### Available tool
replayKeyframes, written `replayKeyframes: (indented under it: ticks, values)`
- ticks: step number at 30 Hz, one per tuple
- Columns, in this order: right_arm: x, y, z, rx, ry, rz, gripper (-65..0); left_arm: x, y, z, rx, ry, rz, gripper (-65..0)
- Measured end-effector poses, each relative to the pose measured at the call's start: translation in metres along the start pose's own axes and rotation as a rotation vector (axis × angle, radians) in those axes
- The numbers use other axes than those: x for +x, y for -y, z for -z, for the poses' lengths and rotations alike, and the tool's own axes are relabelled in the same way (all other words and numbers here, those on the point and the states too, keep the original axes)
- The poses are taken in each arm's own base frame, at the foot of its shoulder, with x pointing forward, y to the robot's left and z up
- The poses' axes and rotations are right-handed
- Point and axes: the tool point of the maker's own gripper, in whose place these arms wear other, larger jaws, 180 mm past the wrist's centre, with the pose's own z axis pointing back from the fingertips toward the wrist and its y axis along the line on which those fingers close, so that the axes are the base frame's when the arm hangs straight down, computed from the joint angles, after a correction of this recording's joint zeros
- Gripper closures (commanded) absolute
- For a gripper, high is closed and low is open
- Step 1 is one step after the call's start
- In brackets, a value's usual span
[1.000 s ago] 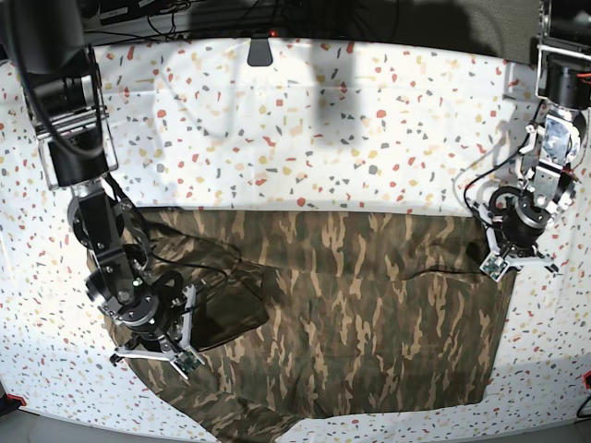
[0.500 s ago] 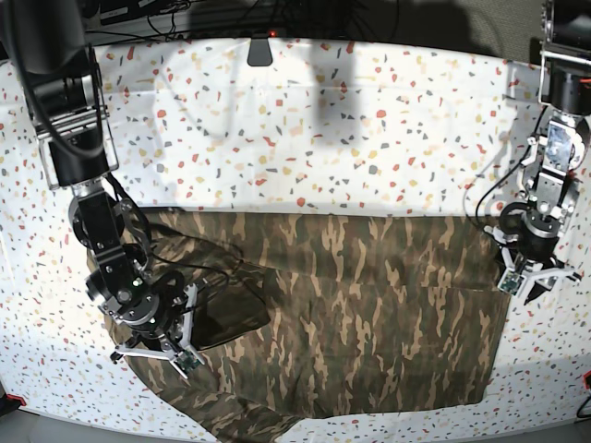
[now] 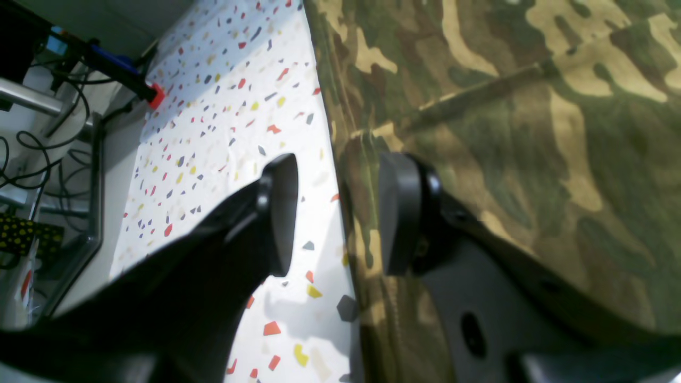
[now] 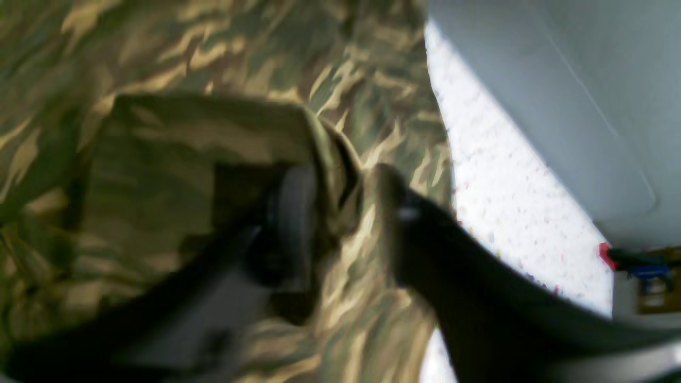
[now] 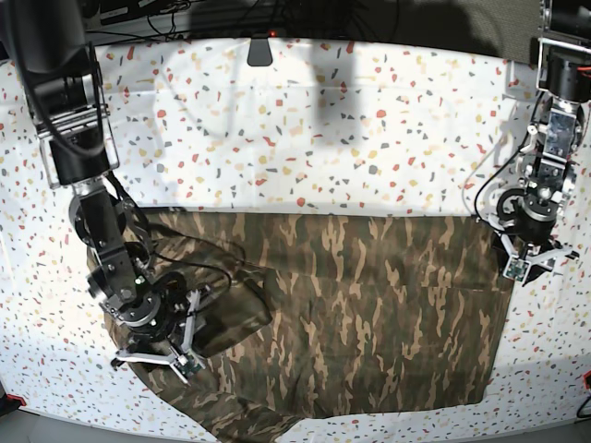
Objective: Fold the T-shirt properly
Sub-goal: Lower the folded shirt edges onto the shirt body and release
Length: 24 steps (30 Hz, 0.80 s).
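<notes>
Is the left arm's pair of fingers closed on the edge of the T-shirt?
No: the left fingers stand apart, with the T-shirt edge lying loose between them.

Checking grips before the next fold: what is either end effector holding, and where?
Nothing: both stand open, a fold of the camouflage cloth T-shirt between the right's fingers.

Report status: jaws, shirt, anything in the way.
Left gripper open astride the T-shirt edge. Right gripper open over a fold. Nothing in the way.

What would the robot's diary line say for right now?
left gripper: open, fingers straddle T-shirt edge | right gripper: open, cloth fold between fingers | T-shirt: spread on table
</notes>
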Motion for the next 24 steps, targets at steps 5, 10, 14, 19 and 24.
replayKeyframes:
  ticks: [5, 10, 14, 19, 24]
  values:
    - [-0.025, 0.029, 0.002, -0.148, -0.078, -0.047, -37.1, -0.001, 0.0, 0.0, -0.001, 0.0, 0.0, -24.1]
    - [-0.028, 0.024, 0.003, -0.124, -0.076, 0.035, -37.0, -0.001, 0.001, -0.001, -0.001, -0.002, 0.0, -24.1]
    - [-0.022, 0.001, 0.006, -0.008, -0.057, 0.234, -36.8, -0.001, 0.001, -0.001, -0.001, -0.002, 0.0, -24.1]
    - [0.001, -0.052, 0.003, 0.255, 0.007, 0.268, -36.8, -0.001, 0.001, -0.001, -0.001, 0.0, 0.0, -24.1]
    - [-0.018, -0.077, 0.014, 0.295, -0.056, 0.334, -36.8, -0.001, 0.001, -0.001, -0.001, 0.001, 0.0, -24.1]
